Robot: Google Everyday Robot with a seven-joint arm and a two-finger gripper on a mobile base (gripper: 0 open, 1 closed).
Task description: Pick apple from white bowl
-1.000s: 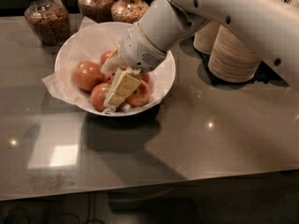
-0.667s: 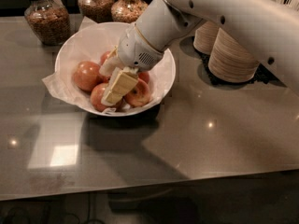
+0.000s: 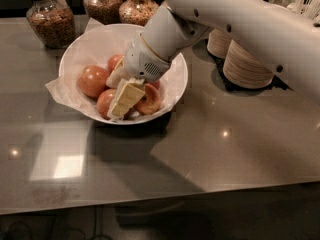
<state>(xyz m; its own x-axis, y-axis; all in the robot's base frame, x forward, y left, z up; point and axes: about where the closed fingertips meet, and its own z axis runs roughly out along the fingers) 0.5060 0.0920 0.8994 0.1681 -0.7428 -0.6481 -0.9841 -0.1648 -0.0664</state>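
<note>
The apple, glossy orange-red, lies at the left of the white bowl on the counter while the gripper hangs just beside it among smaller fruit, fingers spread and apparently empty, needing a leftward shift to straddle it squarely before closing.

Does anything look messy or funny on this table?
Only a little: the crinkled paper liner pokes out over the left rim of the white bowl onto the table. Nothing spilled. The gripper sits down inside the bowl among the apples.
</note>
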